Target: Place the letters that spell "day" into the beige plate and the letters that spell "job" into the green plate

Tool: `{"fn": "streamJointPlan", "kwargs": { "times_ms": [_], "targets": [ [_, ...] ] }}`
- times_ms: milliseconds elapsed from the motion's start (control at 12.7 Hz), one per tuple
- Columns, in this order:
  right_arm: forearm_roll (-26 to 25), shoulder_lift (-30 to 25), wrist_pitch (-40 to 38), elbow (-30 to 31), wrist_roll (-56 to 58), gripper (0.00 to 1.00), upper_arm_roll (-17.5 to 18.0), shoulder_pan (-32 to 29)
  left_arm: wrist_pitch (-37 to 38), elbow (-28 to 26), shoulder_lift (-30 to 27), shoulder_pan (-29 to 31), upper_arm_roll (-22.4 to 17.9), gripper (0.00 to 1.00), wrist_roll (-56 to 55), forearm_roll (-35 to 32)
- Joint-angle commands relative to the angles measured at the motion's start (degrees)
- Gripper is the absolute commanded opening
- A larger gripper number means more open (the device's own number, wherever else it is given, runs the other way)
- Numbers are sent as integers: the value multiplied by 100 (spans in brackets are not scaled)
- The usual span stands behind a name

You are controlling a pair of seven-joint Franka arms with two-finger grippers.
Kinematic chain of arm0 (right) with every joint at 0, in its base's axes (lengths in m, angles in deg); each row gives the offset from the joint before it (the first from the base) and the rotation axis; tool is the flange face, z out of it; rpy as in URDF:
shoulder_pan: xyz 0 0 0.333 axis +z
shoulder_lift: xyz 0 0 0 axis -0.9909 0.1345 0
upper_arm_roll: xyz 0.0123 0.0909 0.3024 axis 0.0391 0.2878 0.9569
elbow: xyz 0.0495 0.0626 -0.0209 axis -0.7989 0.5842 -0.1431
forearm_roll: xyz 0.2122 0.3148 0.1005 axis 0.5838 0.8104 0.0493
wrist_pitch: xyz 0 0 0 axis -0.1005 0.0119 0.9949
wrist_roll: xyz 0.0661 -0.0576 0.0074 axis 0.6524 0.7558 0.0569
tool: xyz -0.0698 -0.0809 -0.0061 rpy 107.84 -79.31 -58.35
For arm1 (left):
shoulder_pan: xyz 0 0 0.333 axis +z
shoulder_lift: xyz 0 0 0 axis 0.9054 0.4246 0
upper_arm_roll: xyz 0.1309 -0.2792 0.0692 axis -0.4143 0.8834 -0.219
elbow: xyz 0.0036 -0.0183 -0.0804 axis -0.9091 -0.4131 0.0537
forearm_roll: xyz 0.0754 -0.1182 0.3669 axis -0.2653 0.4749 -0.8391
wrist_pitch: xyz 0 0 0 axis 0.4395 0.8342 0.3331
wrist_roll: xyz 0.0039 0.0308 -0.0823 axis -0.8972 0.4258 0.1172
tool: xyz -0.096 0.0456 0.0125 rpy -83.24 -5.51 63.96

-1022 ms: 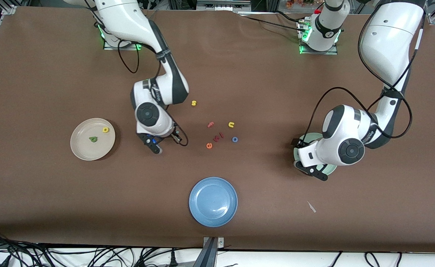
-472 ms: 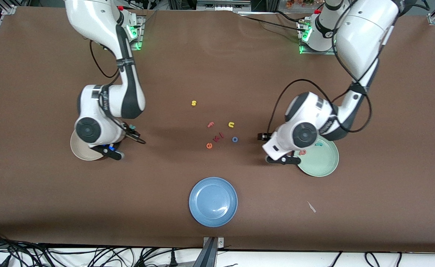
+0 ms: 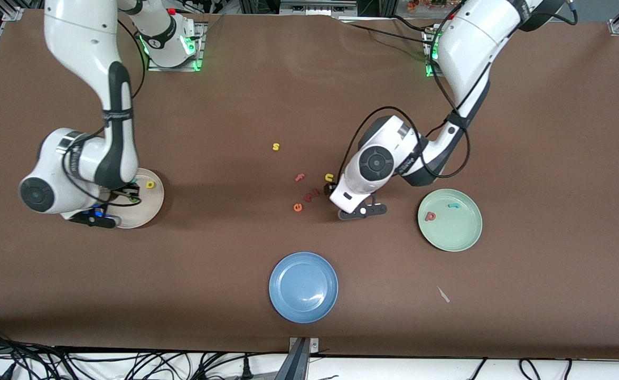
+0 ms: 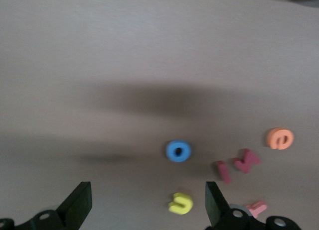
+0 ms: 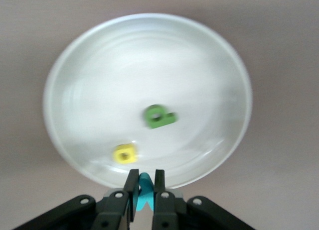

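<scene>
Our right gripper (image 5: 144, 190) is over the beige plate (image 5: 89, 56), pinching the teal "y" (image 5: 144, 192); green "d" (image 5: 159, 116) and yellow "a" (image 5: 124, 154) sit inside. Left gripper (image 4: 147, 205), spread wide, hangs over the blue "o" (image 4: 178, 151). The "j" (image 3: 452, 206) and "b" (image 3: 430, 216) are in our green plate (image 3: 460, 237).

The beige plate (image 3: 148, 203) lies at the middle left of the frame, with the "d" (image 5: 159, 116) and the "a" (image 3: 150, 184) in it. The green plate (image 3: 457, 232) lies at the middle right and holds the "b" (image 3: 430, 216) and the "j" (image 3: 453, 206). The loose letters, among them the "o" (image 4: 178, 151), lie in the centre, and below them lies the blue plate (image 3: 303, 286).
</scene>
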Motion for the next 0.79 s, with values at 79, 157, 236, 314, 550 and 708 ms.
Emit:
{"fn": "streamJointPlan", "kwargs": {
  "times_ms": [79, 157, 236, 314, 550, 708],
  "targets": [
    [100, 144, 30, -260, -178, 100, 52, 60, -194, 266, 275, -635, -527, 100, -68, -78],
    [100, 135, -13, -322, -319, 100, 78, 78, -194, 266, 293, -785, -643, 100, -86, -236],
    [100, 127, -23, -383, -468, 100, 166, 87, -194, 266, 336, -804, -661, 100, -86, -333],
    [100, 127, -31, -453, -652, 100, 245, 87, -202, 275, 337, -804, -661, 98, -42, -334],
    [109, 74, -66, -577, -1346, 100, 535, 157, -246, 284, 354, -804, -661, 74, -103, -316],
    [109, 56, -346, -769, -1847, 100, 606, 279, -447, 284, 372, -795, -661, 71, -121, -299]
  ]
}}
